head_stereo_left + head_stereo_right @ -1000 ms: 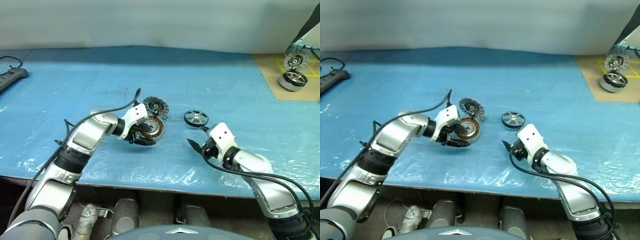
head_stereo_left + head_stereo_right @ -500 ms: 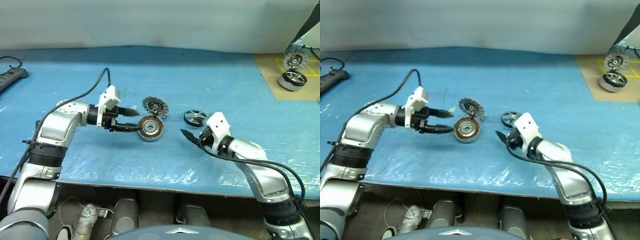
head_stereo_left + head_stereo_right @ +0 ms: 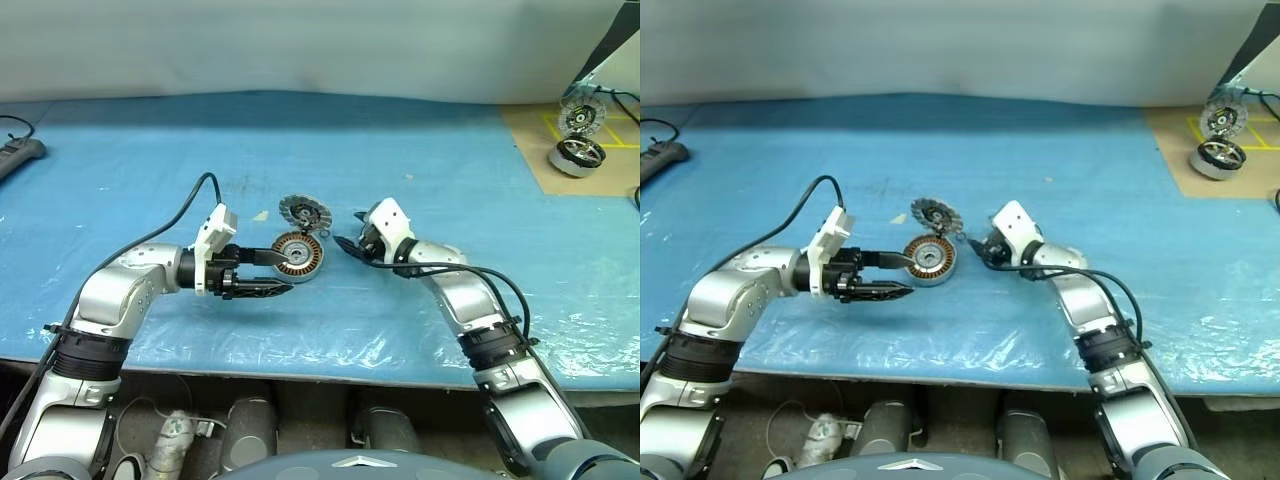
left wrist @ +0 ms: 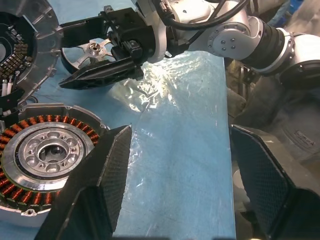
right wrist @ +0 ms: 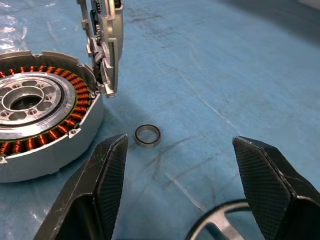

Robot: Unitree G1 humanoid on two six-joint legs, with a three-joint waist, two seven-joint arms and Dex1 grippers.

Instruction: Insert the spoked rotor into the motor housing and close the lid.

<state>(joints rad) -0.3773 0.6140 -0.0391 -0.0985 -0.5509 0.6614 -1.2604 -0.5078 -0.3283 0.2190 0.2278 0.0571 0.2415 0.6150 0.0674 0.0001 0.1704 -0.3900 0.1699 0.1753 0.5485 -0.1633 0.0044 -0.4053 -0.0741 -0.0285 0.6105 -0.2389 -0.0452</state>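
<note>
The motor housing (image 3: 298,257) lies flat on the blue table cover (image 3: 420,150), its copper windings ringed around a silver centre. The lid (image 3: 303,212) stands on edge just behind it, leaning against its rim. My left gripper (image 3: 268,273) is open and empty, pointing at the housing from the left, one finger (image 4: 100,185) beside its rim. My right gripper (image 3: 345,241) is open just right of the housing. The spoked rotor (image 4: 92,50) lies flat on the cover under it, between its fingers; its silvery rim (image 5: 220,225) shows in the right wrist view.
A small loose metal ring (image 5: 147,135) lies on the cover between the housing and the rotor. A cardboard sheet with a chrome-rimmed motor (image 3: 577,153) and another disc (image 3: 573,117) is at the far right. A power strip (image 3: 15,155) lies at the far left edge.
My left gripper has risen a little beside the housing. My right gripper has moved forward and left over the rotor, close to the housing.
</note>
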